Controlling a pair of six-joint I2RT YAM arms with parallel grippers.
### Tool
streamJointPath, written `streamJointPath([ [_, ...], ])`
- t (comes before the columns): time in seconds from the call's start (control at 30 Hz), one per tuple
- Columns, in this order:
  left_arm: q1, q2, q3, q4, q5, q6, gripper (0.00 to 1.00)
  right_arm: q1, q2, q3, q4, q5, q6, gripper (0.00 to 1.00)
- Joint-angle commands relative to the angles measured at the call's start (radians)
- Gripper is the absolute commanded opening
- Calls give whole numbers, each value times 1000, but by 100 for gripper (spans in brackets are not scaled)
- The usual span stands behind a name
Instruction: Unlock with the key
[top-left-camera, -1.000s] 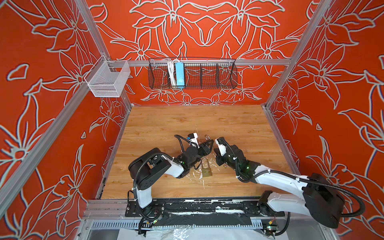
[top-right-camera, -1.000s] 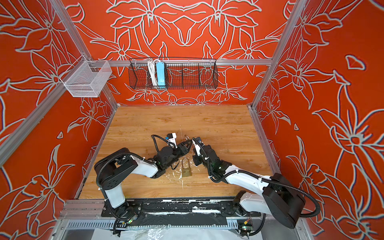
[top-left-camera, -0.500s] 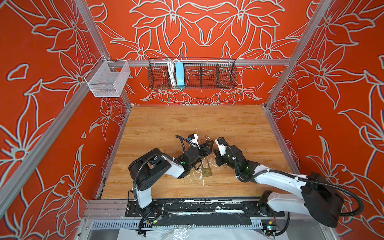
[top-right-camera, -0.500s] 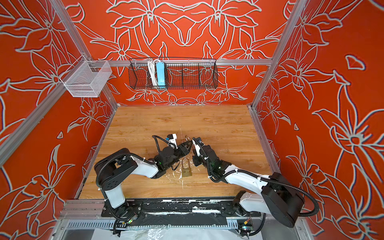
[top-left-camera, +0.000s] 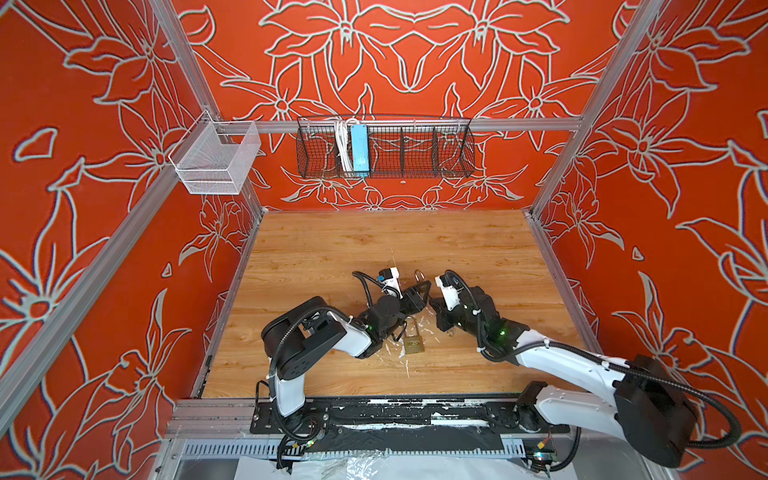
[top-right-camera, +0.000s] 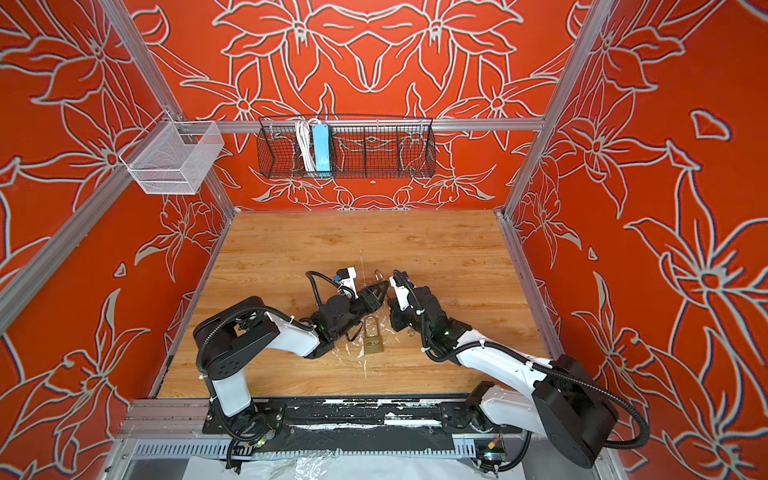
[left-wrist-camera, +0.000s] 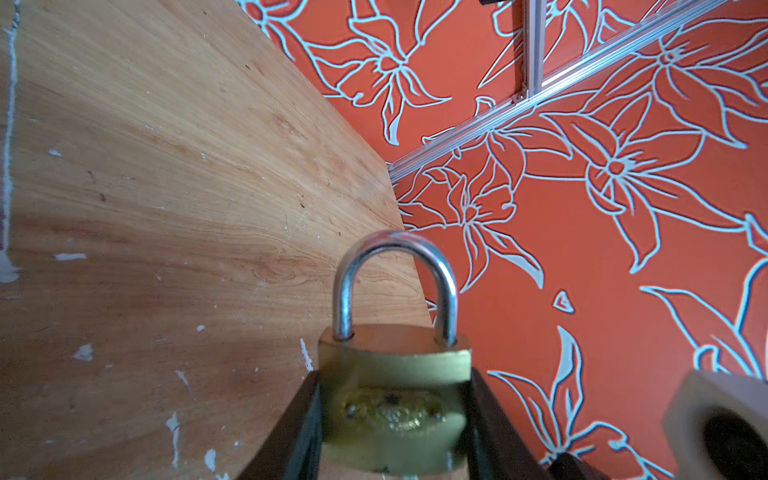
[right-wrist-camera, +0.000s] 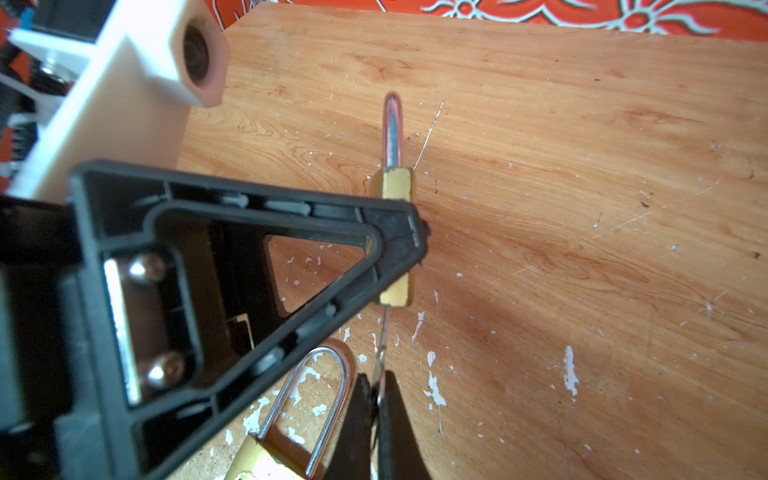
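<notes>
A small brass padlock sits between the fingers of my left gripper, which is shut on its body, silver shackle pointing away from the wrist. In both top views the shackle sticks out past the left gripper. My right gripper is shut on the key. The thin blade runs from the fingertips to the bottom face of the padlock, seen edge-on. How deep it sits I cannot tell. In a top view the right gripper faces the left one closely.
A second brass padlock with a long shackle lies flat on the wooden table just below the two grippers. A small ring lies on the table under the right gripper. Wire baskets hang on the back wall.
</notes>
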Motion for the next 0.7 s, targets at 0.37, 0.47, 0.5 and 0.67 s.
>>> streamJointPath([
  [0.37,-99,43,51,-25,349,24,0,27,-16,94,310,-259,-32,0],
  [0.47,-99,42,53,-19,360,21,0,26,-28,90,302,-219,-41,0],
  [0.5,-99,42,53,-17,365,21,0,24,-30,91,298,-211,-44,0],
  [0.67,-99,46,73,-27,416,24,0,19,-27,96,293,-206,-52,0],
])
